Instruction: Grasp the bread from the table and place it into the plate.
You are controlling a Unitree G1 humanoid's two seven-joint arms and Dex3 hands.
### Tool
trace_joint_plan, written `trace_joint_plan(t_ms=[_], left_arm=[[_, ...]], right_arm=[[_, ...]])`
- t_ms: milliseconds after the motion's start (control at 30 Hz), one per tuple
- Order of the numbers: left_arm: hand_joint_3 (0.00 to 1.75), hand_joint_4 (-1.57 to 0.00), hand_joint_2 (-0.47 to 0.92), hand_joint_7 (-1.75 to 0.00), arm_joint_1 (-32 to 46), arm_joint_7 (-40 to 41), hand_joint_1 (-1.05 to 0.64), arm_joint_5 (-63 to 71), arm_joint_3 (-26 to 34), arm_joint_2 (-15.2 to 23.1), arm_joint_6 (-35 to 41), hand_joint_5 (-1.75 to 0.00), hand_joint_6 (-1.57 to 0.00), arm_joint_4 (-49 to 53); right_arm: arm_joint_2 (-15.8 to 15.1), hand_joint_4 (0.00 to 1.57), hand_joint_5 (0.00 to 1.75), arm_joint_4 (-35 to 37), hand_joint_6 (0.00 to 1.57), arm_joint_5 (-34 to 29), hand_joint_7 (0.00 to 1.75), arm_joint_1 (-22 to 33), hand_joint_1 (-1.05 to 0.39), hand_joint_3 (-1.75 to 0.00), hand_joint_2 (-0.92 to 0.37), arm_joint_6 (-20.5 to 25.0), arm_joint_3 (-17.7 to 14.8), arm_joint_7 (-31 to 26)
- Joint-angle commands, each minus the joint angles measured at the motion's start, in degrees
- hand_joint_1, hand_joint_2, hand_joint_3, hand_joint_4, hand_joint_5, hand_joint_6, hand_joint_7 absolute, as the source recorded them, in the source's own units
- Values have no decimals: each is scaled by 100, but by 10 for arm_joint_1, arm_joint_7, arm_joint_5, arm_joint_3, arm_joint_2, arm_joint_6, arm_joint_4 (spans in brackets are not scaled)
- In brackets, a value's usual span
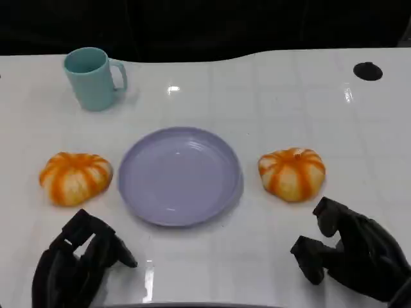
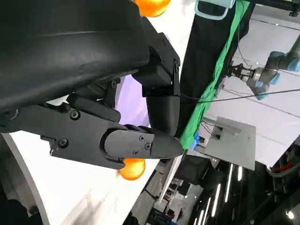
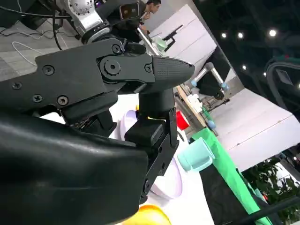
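Two round breads with orange and white stripes lie on the white table, one (image 1: 75, 178) left of the lavender plate (image 1: 180, 174) and one (image 1: 292, 173) right of it. The plate holds nothing. My left hand (image 1: 80, 263) hovers near the front edge, just below the left bread, holding nothing. My right hand (image 1: 350, 250) sits below the right bread, fingers nearly together and not touching it. In the left wrist view, past the left hand (image 2: 117, 117), a bread (image 2: 132, 169) and the plate (image 2: 133, 101) show. The right wrist view has the right hand (image 3: 131, 93), the plate (image 3: 171, 183) and a bread's edge (image 3: 150, 215).
A teal mug (image 1: 95, 77) stands at the back left, beyond the plate. A small black round disc (image 1: 367, 70) lies at the back right. The table's far edge meets a dark backdrop. A person (image 3: 150, 7) stands far off in the right wrist view.
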Motion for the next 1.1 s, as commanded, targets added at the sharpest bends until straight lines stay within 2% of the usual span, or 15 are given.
trace_joint_plan(t_ms=[33, 200, 233, 300, 333, 433, 533, 567, 633, 733, 800, 933, 1100], left_arm=[[24, -65, 92, -154, 0, -2, -59, 1, 3, 12, -1, -175, -51, -2], [24, -65, 92, -153, -3, -4, -58, -2, 4, 12, 1, -175, -51, 0], [24, -65, 92, -153, -3, -4, -58, -1, 4, 12, -1, -175, -51, 1], [24, -65, 92, -152, -3, -4, -58, 0, 4, 12, -4, -175, -51, 2], [24, -65, 92, -152, -3, -3, -58, 0, 4, 12, -4, -175, -51, 2], [24, -65, 92, -152, -4, -4, -59, 1, 3, 14, -2, -175, -52, 3], [24, -66, 92, -152, -6, -4, -60, 2, 3, 13, -6, -175, -52, 6], [24, -65, 92, -152, -6, -4, -59, 2, 3, 13, -6, -175, -52, 6], [24, -65, 92, -152, -4, -1, -59, 5, 1, 13, -8, -175, -52, 4], [25, -64, 92, -153, -3, 1, -60, 7, 0, 11, -11, -175, -51, 3], [25, -65, 92, -154, -3, 5, -60, 8, -1, 10, -8, -175, -51, 1], [24, -65, 92, -155, -3, 6, -60, 8, -1, 10, -6, -175, -50, 1], [24, -64, 92, -154, -9, 2, -60, 5, 1, 11, -5, -175, -50, 9]], right_arm=[[-12, 91, 175, -6, 70, -9, 175, -3, -55, -34, -92, -5, -1, -1], [-11, 87, 175, -27, 66, -43, 168, 2, -56, -34, -92, -61, 2, -22], [-11, 81, 173, -33, 65, -51, 152, 3, -55, -35, -92, -76, 2, -28], [-10, 75, 168, -45, 65, -71, 133, 7, -53, -35, -92, -116, 3, -43], [-9, 69, 156, -48, 66, -84, 110, 7, -52, -34, -92, -146, 3, -50], [-19, 62, 132, -42, 67, -132, 70, -1, -51, -32, -92, -249, 6, -69], [-43, 55, 114, -46, 62, -191, 55, -9, -54, -26, -92, -322, 13, -107], [-50, 54, 97, -46, 59, -208, 43, -11, -54, -24, -92, -344, 15, -119], [-70, 52, 81, -25, 57, -253, 32, -24, -53, -23, -92, -426, 19, -146], [-107, 48, 49, -17, 54, -354, 11, -32, -58, -18, -92, -503, 30, -215], [-131, 46, 37, -10, 51, -425, 5, -39, -57, -15, -92, -551, 36, -270], [-164, 38, 24, 4, 40, -499, 0, -51, -55, -9, -92, -590, 54, -341], [-197, 24, 10, -4, 25, -583, 0, -70, -55, -3, -92, -576, 82, -409]])
